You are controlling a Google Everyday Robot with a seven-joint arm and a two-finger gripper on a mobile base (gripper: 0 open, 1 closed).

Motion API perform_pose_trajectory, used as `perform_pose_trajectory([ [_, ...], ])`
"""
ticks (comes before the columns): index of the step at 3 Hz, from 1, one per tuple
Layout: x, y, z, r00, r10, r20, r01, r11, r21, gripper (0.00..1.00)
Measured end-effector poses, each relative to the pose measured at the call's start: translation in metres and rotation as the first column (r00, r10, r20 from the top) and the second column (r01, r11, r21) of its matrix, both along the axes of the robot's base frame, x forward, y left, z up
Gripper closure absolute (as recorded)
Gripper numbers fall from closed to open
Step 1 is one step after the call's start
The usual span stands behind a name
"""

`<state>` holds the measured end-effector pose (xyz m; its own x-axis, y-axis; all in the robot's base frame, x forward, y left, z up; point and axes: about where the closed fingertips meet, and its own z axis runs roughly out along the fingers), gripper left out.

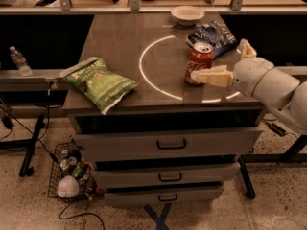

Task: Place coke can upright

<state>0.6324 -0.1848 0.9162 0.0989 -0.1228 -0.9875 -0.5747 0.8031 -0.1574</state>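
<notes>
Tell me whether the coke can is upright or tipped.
Upright: the coke can stands on the table, silver top up; the gripper, open, is beside it.

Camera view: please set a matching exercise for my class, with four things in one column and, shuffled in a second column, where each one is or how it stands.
Things
1. coke can
2. green chip bag
3. white bowl
4. gripper

Places or states
A. at the far edge of the tabletop
B. reaching in from the right, open, beside the can
C. standing upright near the middle of the white ring
D. lying at the tabletop's front left corner

Pairs: 1-C, 2-D, 3-A, 4-B
</notes>
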Motion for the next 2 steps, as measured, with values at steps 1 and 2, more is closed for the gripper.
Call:
perform_pose_trajectory([
  [1, -0.007, -0.045, 0.051, 0.9938, -0.094, 0.06, 0.097, 0.994, -0.053, 0.0],
  [2, -0.016, -0.082, 0.115, 0.9703, -0.187, 0.153, 0.2, 0.977, -0.072, 0.0],
])
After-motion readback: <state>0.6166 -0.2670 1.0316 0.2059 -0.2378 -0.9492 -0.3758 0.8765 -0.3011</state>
